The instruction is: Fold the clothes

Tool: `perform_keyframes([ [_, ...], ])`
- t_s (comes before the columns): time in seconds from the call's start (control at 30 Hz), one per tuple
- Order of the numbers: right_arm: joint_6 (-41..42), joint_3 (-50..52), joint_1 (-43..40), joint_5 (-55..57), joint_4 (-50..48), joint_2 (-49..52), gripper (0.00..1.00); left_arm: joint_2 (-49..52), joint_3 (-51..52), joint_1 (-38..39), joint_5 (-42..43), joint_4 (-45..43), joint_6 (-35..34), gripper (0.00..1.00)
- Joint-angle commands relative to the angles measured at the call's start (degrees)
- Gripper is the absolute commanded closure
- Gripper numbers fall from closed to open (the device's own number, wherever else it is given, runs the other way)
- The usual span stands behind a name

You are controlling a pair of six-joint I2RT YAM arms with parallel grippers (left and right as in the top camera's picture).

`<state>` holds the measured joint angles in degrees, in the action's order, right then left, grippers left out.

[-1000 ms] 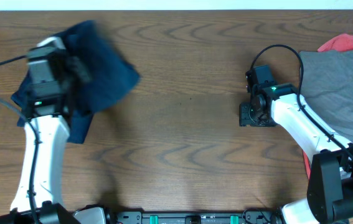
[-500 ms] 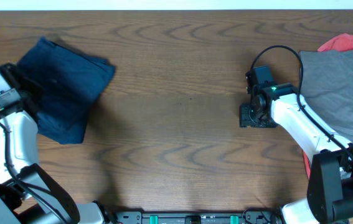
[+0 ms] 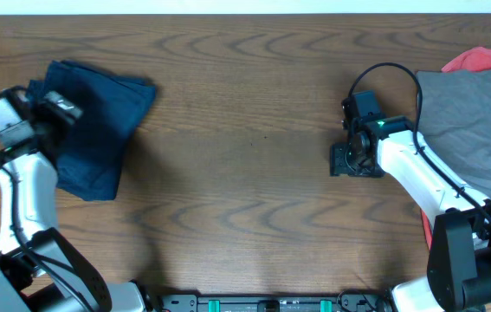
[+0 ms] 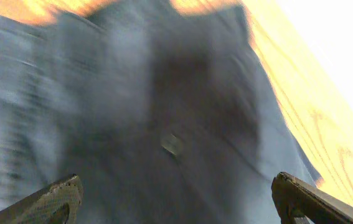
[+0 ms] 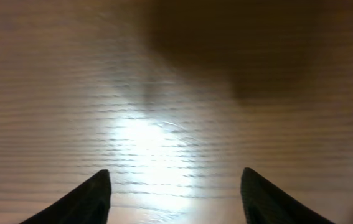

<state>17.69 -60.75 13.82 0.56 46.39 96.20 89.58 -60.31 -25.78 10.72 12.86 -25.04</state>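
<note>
A dark navy garment [image 3: 98,121] lies folded at the table's far left. My left gripper [image 3: 54,108] hangs over its left part, open, holding nothing. In the left wrist view the navy fabric [image 4: 164,124] fills most of the frame, and both fingertips [image 4: 51,202] stand wide apart above it. A grey garment [image 3: 474,121] lies at the far right with a red garment [image 3: 479,59] behind it. My right gripper [image 3: 349,160] sits over bare wood, left of the grey garment. It is open, with only table [image 5: 176,137] between its fingers [image 5: 80,202].
Brown wood table [image 3: 245,199] stretches between the two arms. The right arm's black cable [image 3: 392,69] loops above its wrist. A red edge [image 3: 425,227] of cloth shows below the grey garment near the right arm's base.
My left gripper let go of the navy garment, swung left and opened wide. The garment dropped flat onto the table. The right gripper opened a little more and stayed in place.
</note>
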Motion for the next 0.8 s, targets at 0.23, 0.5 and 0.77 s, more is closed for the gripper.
perform_keyframes([
  [0.23, 1.11, -0.26, -0.63, -11.47, -0.68, -0.94, 0.01, 0.07, 0.09, 25.35, 1.51, 15.13, 5.51, 0.02],
  [0.5, -1.05, -0.26, -0.7, -14.34, 11.26, -0.96, 0.01, 0.09, 0.09, 36.09, 2.25, 45.53, 5.46, 0.02],
  [0.77, 0.83, -0.11, -0.24, -13.75, 18.21, -6.67, 0.01, -1.77, 0.35, 38.25, 2.16, 61.7, 5.97, 0.02],
])
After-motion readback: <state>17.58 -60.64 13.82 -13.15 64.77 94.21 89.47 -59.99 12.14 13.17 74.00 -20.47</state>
